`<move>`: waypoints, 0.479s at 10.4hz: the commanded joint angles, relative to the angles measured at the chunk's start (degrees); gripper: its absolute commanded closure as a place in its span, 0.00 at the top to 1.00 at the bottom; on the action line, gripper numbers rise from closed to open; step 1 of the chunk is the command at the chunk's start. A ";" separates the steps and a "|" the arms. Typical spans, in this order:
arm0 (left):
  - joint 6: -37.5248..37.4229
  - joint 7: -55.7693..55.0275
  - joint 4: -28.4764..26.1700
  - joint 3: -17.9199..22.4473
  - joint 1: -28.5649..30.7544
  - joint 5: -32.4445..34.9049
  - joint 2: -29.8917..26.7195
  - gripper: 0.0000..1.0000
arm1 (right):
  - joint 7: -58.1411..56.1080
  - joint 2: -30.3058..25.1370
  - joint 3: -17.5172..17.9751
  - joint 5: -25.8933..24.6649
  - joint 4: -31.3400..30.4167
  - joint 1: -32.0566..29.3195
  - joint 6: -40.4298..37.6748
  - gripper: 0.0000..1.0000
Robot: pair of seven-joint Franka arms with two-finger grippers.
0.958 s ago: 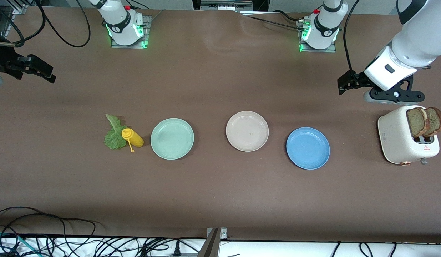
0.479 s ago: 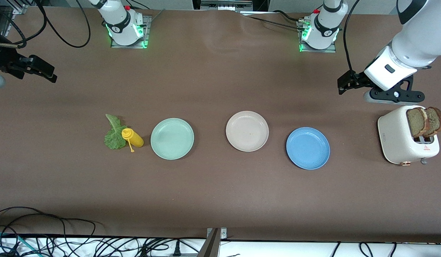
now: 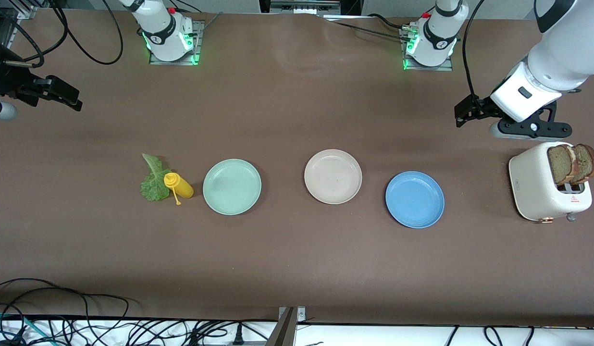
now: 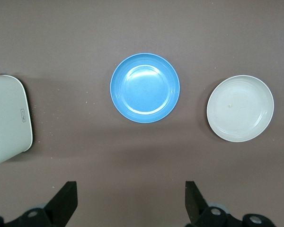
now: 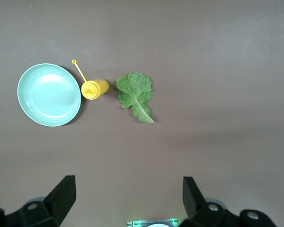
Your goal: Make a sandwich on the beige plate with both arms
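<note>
standing in one row are three plates: mint plate [image 3: 232,186], beige plate [image 3: 333,176], blue plate [image 3: 414,199]. two bread slices [image 3: 572,164] sit in the toaster [image 3: 542,185], one lettuce leaf [image 3: 154,180] beside the yellow bottle [image 3: 179,185]. left gripper [image 4: 131,203] and right gripper [image 5: 128,197] hang released, both well apart from the beige plate.

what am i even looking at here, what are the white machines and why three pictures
These are two white jointed robot arms bolted to a brown table. One picture looks down from a high camera facing them; the other two come from cameras on each arm's wrist, looking down past its black fingers.

The left gripper hangs open over the table beside the cream toaster, which holds two brown toast slices. The right gripper is open too, at the right arm's end. Neither holds anything.

On the table: a ruffled green lettuce leaf, a yellow squeeze bottle, a mint green plate, the round beige plate and a blue plate.
</note>
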 commanded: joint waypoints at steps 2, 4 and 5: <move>-0.60 0.16 -0.71 0.08 -0.04 0.88 -1.00 1.00 | 1.03 -0.30 0.27 -1.07 -0.34 0.17 -0.55 1.00; -0.60 0.16 -0.62 0.08 -0.04 0.97 -1.00 1.00 | 1.03 0.13 0.27 -1.07 -0.34 0.17 -0.63 1.00; -0.60 0.16 -0.71 0.08 -0.04 1.15 -1.00 1.00 | 1.03 0.14 0.19 -1.07 -0.95 0.17 -0.37 1.00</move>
